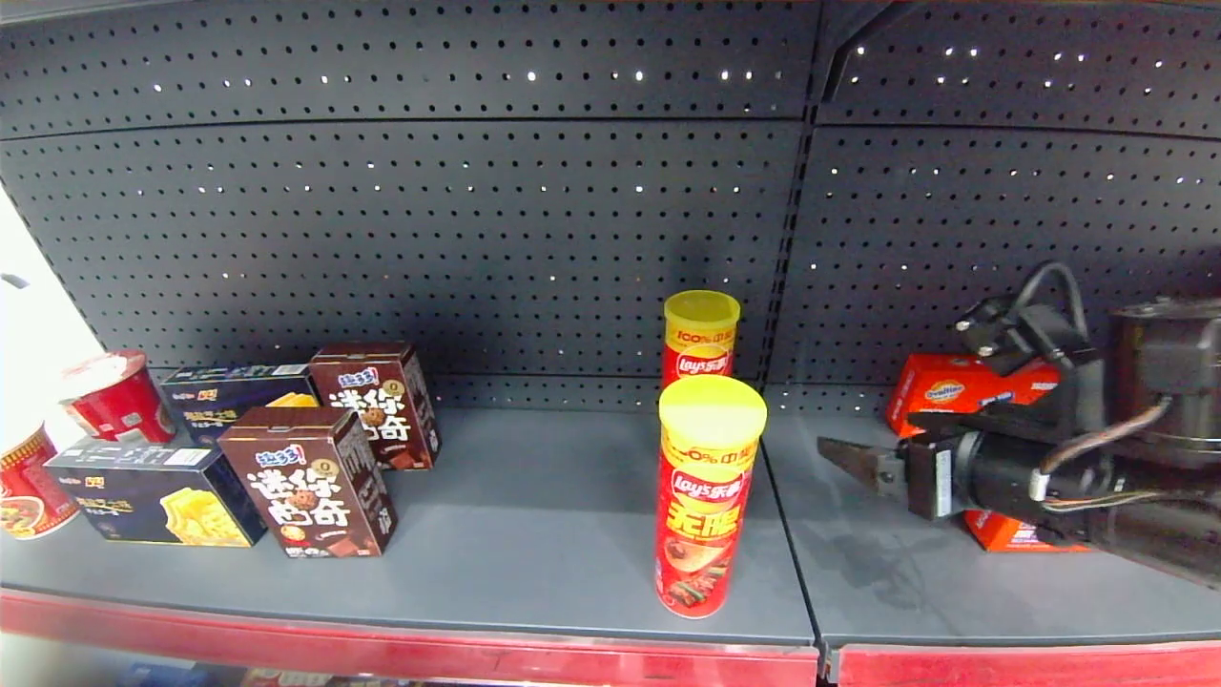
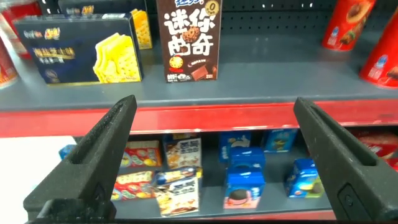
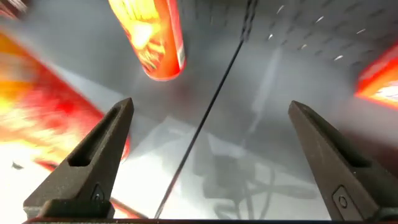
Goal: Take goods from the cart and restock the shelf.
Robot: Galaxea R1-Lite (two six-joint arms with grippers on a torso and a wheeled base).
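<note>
A tall red cylindrical chip can with a yellow plastic lid is seen standing upright near the front of the grey metal shelf. A second like can is set just behind it. The right hand is held beside the front can, apart from it, spread and empty. The left hand is likewise spread and empty, before the shelf's edge, near a brown cardboard cookie box.

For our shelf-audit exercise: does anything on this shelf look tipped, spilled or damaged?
Nothing stands out. The front can and back can stand upright, the boxes sit flat, no spill shows. The red cup at far left seems to lean, perhaps lens distortion.
</note>
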